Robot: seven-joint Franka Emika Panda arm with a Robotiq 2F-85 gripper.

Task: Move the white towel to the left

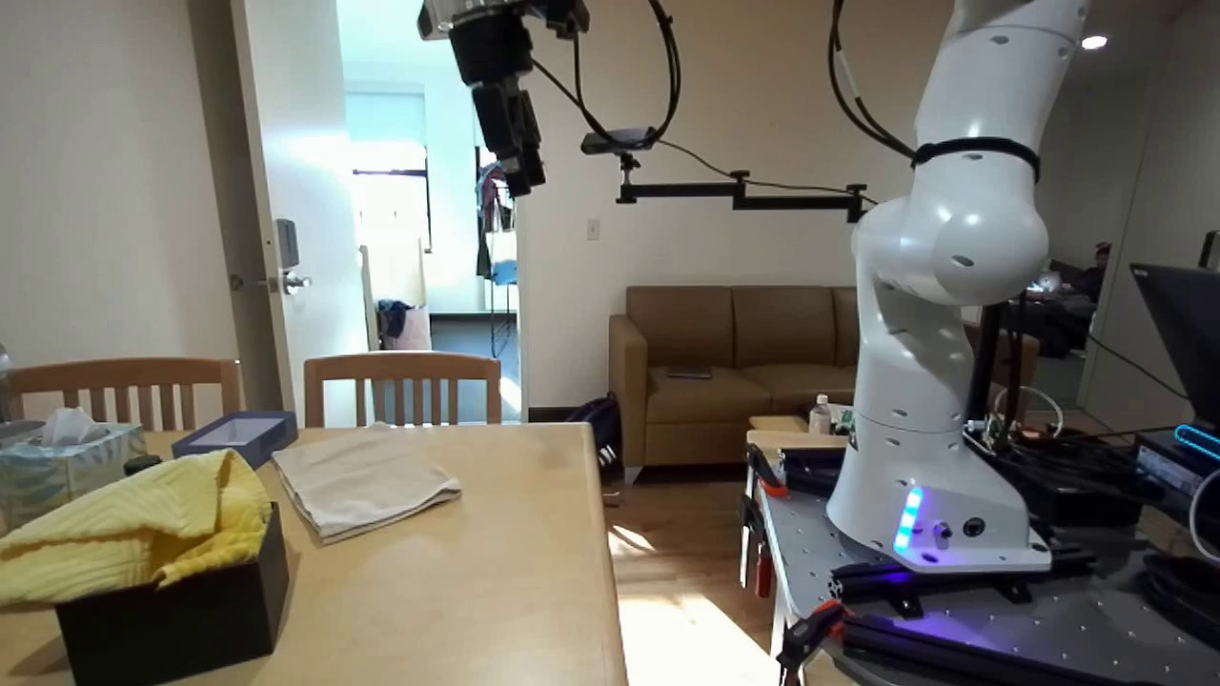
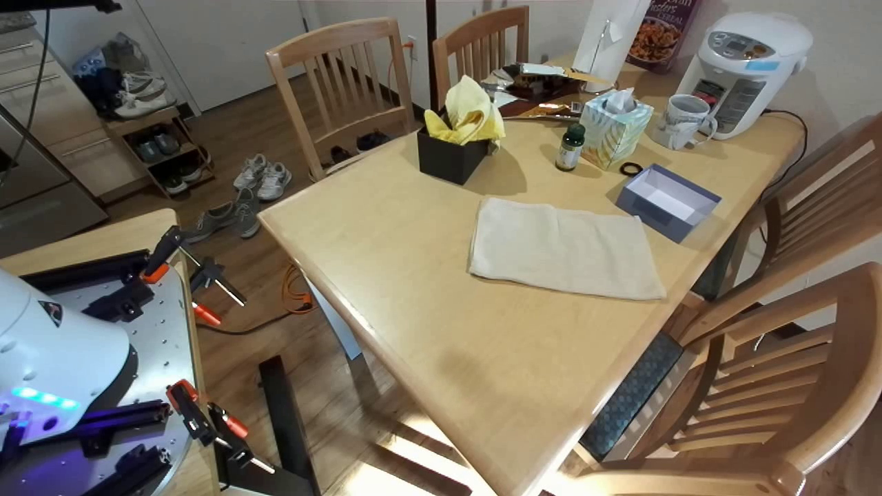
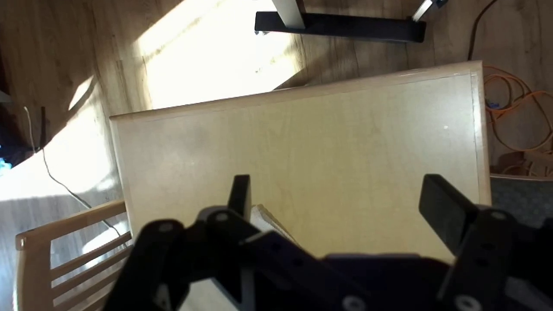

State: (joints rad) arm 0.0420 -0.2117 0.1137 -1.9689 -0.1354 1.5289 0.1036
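Note:
The white towel lies folded and flat on the wooden table in both exterior views, as an off-white cloth [image 1: 367,481] and again as a rough rectangle [image 2: 565,249]. In the wrist view only a corner of the towel [image 3: 265,222] shows beside the left finger; the gripper hides most of it. My gripper [image 3: 340,190] is open, its fingers wide apart with nothing between them. In an exterior view the gripper [image 1: 524,181] hangs high above the table, pointing down, well apart from the towel. It is out of view in the other picture of the scene.
On the table [image 2: 413,289] are a black box [image 2: 448,158] with a yellow cloth, a shallow blue-grey box [image 2: 667,201], a green bottle [image 2: 570,147], a tissue box [image 2: 614,127], a mug [image 2: 683,122] and a white water boiler [image 2: 751,72]. Wooden chairs [image 2: 778,406] line the edges.

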